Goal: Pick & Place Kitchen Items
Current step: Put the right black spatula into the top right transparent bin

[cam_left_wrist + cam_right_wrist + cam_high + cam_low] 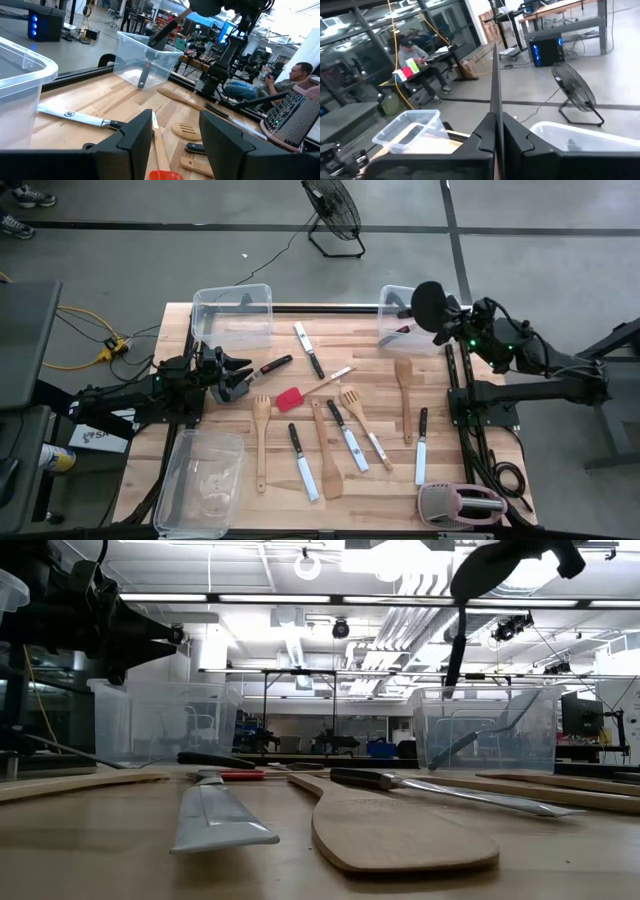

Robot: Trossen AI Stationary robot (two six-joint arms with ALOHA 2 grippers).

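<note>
Several kitchen items lie flat on the wooden table: white-bladed knives [303,465], wooden spoons [325,450], a forked turner [352,400] and a small red spatula [290,399]. My right gripper [462,330] is raised at the far right, above a clear bin [395,330], and is shut on a black spatula [430,305]. A dark utensil [143,75] leans inside that bin. My left gripper [238,380] stands open and level at the table's left, touching nothing. My right gripper pinches the black spatula between its two shut fingers [482,135]; the part beyond them shows edge-on as a thin dark strip [495,80]. The spatula is lifted clear. Its broad head [510,565] is up by the gripper and its handle [455,645] hangs toward the bin.
Another clear bin [232,315] stands at the far left and a third [200,480] at the near left corner. A pink-and-grey grater [460,505] sits at the near right corner. A black fan [335,215] stands on the floor beyond the table. People sit in the room.
</note>
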